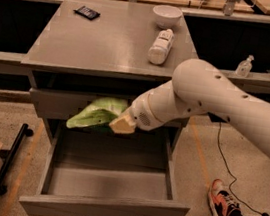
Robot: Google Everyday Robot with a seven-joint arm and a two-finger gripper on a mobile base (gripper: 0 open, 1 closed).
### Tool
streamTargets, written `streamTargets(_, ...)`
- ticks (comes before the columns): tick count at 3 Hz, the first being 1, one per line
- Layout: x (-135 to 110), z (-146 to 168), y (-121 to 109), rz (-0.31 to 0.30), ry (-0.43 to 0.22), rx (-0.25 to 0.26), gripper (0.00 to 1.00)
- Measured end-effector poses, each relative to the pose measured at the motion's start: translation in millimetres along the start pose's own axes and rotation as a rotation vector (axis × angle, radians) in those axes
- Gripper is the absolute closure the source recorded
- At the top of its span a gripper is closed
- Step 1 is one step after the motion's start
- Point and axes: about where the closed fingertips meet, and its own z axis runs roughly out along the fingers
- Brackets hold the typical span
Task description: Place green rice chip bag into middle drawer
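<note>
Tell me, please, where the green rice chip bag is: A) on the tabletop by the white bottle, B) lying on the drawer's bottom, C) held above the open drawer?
C: the gripper holds the green rice chip bag in the air above the open middle drawer, whose bottom is bare.
</note>
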Motion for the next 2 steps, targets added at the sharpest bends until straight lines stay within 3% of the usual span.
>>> streamTargets(1, 20.6, 8.6, 10.6, 0.014, 0.033, -0.021, 1.00)
streamTargets(2, 18.7, 10.1, 10.9, 0.006, 0.040, -0.032, 1.00)
